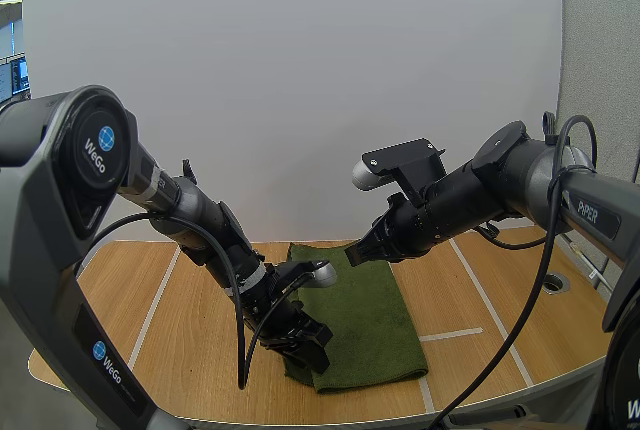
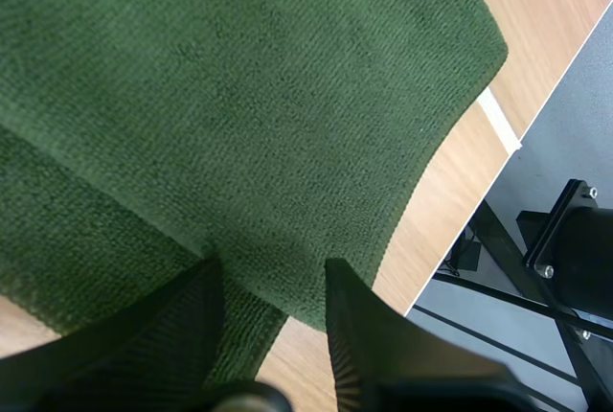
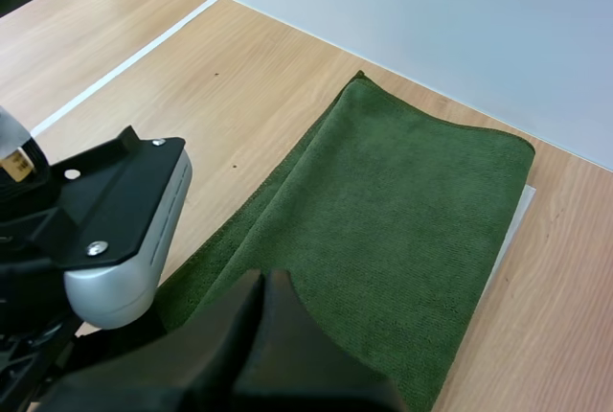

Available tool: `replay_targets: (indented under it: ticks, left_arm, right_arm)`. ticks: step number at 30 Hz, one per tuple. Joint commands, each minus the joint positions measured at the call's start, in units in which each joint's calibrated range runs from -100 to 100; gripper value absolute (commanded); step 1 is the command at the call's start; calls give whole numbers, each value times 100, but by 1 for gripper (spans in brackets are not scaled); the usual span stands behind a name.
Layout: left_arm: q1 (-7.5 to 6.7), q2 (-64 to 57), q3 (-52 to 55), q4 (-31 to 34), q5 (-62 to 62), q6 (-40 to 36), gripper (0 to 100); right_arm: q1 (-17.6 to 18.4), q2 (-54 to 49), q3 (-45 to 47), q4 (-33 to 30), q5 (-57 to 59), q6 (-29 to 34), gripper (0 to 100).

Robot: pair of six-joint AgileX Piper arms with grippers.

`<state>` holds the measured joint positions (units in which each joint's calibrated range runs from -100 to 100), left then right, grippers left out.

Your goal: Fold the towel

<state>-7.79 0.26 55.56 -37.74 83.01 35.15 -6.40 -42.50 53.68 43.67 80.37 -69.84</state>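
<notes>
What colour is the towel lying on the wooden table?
The soft cloth towel is plain dark green, with no pattern; the left wrist view shows it best.

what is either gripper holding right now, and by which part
Nothing is clearly held. Left gripper stands open astride the near edge of the green towel; right gripper is shut on nothing above it.

The green towel (image 1: 365, 320) lies flat, doubled over. One edge sits between the left gripper's (image 2: 270, 273) spread jaws. Its far end lies under the right gripper (image 3: 266, 283).
</notes>
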Motion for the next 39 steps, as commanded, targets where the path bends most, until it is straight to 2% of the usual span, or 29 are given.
replay_targets:
  ticks: [1, 22, 24, 26, 30, 36, 39]
  left_arm:
    - [-24, 315, -42, -90, -28, 18, 57]
    - [-24, 418, -42, -210, 272, 39, 56]
    - [-24, 418, -42, -210, 272, 39, 50]
    - [-24, 418, -42, -200, 272, 39, 37]
    - [-24, 418, -42, -200, 250, 39, 0]
    - [-24, 418, -83, -186, 187, 70, 0]
    - [-24, 405, -224, -125, 560, 45, 0]
  right_arm:
    - [-21, -55, 28, 56, 14, 24, 0]
    - [-21, -55, 28, 222, 15, 24, 0]
    - [-21, -55, 28, 222, 15, 24, 0]
    - [-21, -55, 28, 222, 15, 24, 0]
    - [-21, -55, 28, 222, 15, 24, 0]
    - [-21, -55, 28, 222, 15, 24, 0]
    - [-21, -55, 28, 222, 15, 24, 0]
